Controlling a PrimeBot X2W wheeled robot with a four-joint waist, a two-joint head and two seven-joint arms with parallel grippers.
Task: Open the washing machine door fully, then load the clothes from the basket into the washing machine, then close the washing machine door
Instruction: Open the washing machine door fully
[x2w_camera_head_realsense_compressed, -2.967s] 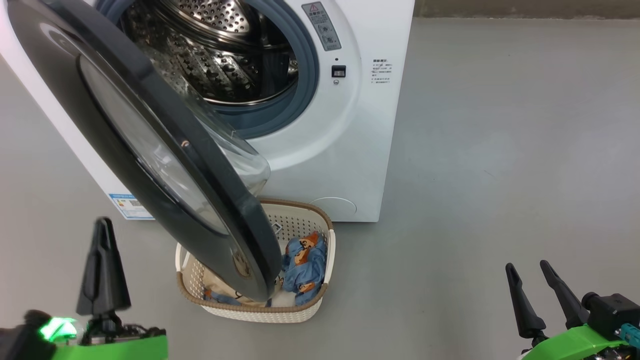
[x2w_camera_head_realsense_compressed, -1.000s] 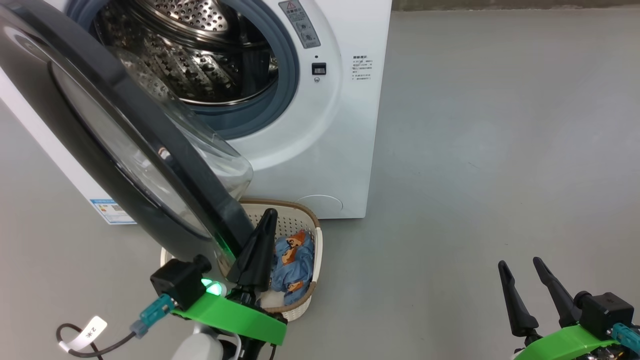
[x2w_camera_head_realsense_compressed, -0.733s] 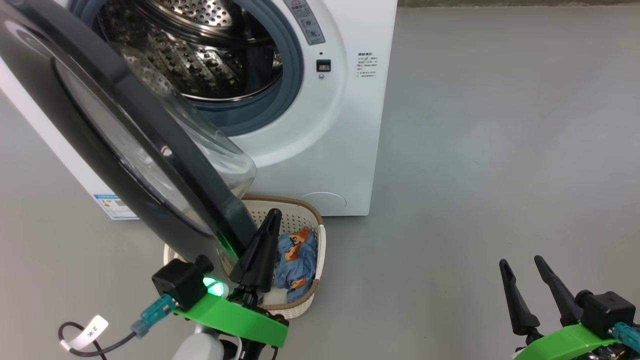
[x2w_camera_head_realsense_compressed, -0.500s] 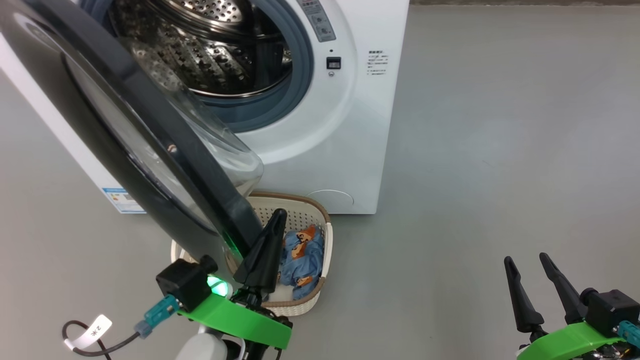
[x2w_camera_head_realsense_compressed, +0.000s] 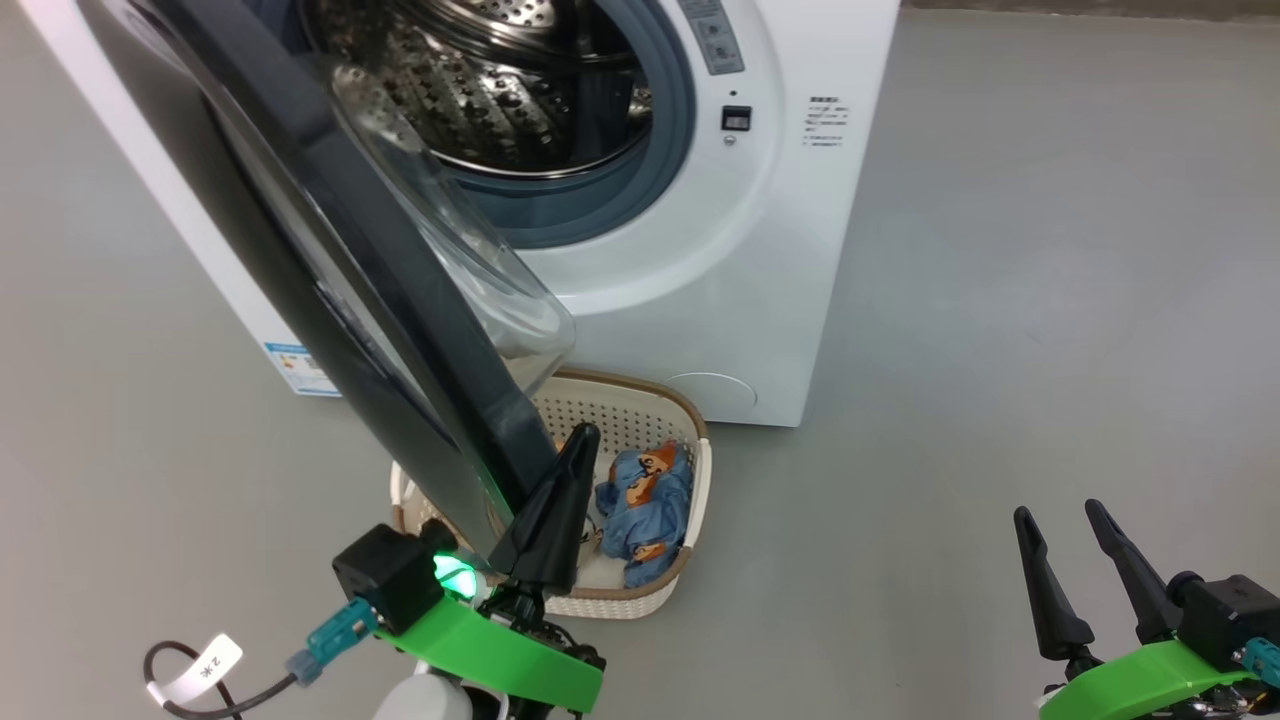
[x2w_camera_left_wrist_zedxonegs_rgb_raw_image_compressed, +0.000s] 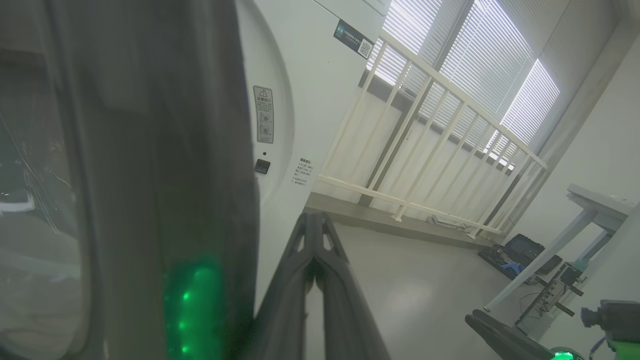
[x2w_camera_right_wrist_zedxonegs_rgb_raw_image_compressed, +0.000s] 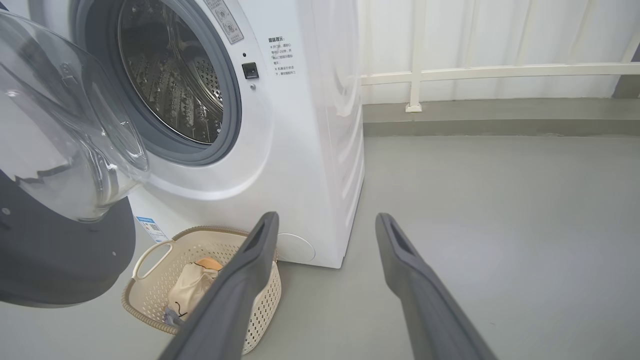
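The white washing machine (x2w_camera_head_realsense_compressed: 800, 250) stands with its steel drum (x2w_camera_head_realsense_compressed: 500, 90) exposed. The glossy black washing machine door (x2w_camera_head_realsense_compressed: 330, 230) hangs partly open, its glass bowl bulging toward the drum. My left gripper (x2w_camera_head_realsense_compressed: 583, 432) is shut and empty, right beside the door's lower free edge on its inner side; in the left wrist view the shut fingers (x2w_camera_left_wrist_zedxonegs_rgb_raw_image_compressed: 314, 215) rise next to the dark door (x2w_camera_left_wrist_zedxonegs_rgb_raw_image_compressed: 150, 150). Below the door sits the cream basket (x2w_camera_head_realsense_compressed: 703, 480) with blue bear-print clothes (x2w_camera_head_realsense_compressed: 645, 500) and a cream garment (x2w_camera_right_wrist_zedxonegs_rgb_raw_image_compressed: 192, 285). My right gripper (x2w_camera_head_realsense_compressed: 1058, 510) hangs open and empty at the lower right.
Bare grey floor (x2w_camera_head_realsense_compressed: 1000, 300) spreads to the right of the machine. A white railing (x2w_camera_right_wrist_zedxonegs_rgb_raw_image_compressed: 500, 70) runs along the wall behind it. A pale table (x2w_camera_left_wrist_zedxonegs_rgb_raw_image_compressed: 600, 200) with dark equipment below it stands off to the side.
The head camera has shifted. My left gripper came from the lower left up to the door's lower edge and stays there. The door now looks more edge-on. The right gripper is unmoved.
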